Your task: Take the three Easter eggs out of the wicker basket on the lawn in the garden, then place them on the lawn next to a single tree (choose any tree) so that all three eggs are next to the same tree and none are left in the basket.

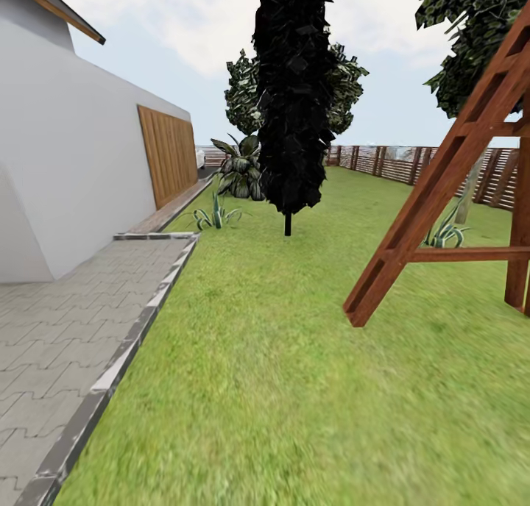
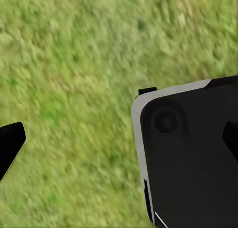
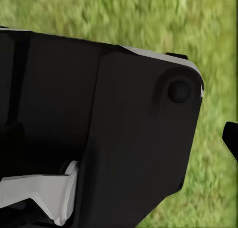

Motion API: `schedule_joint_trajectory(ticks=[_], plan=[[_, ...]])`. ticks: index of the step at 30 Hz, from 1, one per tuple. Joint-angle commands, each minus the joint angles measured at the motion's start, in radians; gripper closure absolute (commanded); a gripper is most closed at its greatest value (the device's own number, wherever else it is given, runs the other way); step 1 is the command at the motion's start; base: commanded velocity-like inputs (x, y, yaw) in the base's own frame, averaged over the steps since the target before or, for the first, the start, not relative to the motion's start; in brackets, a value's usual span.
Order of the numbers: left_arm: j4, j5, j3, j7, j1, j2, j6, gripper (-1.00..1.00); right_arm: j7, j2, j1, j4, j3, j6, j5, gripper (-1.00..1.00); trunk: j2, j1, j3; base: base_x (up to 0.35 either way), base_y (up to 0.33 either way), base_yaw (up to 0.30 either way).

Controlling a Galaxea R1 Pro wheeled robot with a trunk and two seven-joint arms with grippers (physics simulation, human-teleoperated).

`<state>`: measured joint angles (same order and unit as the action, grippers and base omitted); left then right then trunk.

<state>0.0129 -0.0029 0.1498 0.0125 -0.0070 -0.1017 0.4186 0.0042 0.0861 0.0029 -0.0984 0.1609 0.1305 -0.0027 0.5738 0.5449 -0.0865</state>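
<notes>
Garden lawn (image 1: 294, 359) stretches ahead, with a slatted fence (image 1: 412, 164), a dark bushy tree (image 1: 293, 94) and a wooden frame (image 1: 442, 190). Grass lies beneath both wrist cameras, dark robot housing (image 2: 193, 158) alongside. Neither pincer's opening can be judged. No eggs or basket are in sight; I expect the eggs to be light, smooth and rounded, best pinched across the middle.

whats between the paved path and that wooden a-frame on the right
In the head view, bare lawn fills the stretch between the paved path and the wooden frame. Nothing stands on it there; the dark bushy tree stands farther back.
</notes>
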Motion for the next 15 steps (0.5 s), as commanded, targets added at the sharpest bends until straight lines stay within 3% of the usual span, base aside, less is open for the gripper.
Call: schedule_joint_trajectory(ticks=[1,15], plan=[[-0.001,0.000,0.005,0.001,-0.001,0.000,0.003,-1.00,0.000,0.000,0.000,-0.001,0.003,0.001,0.000,-1.00,0.001,0.001,-0.002,0.337,0.000,0.000],[-0.001,0.000,0.005,0.001,-0.001,-0.001,0.003,-1.00,0.000,0.000,0.000,-0.001,0.003,0.001,0.000,-1.00,0.001,0.001,-0.002,0.337,0.000,0.000]])
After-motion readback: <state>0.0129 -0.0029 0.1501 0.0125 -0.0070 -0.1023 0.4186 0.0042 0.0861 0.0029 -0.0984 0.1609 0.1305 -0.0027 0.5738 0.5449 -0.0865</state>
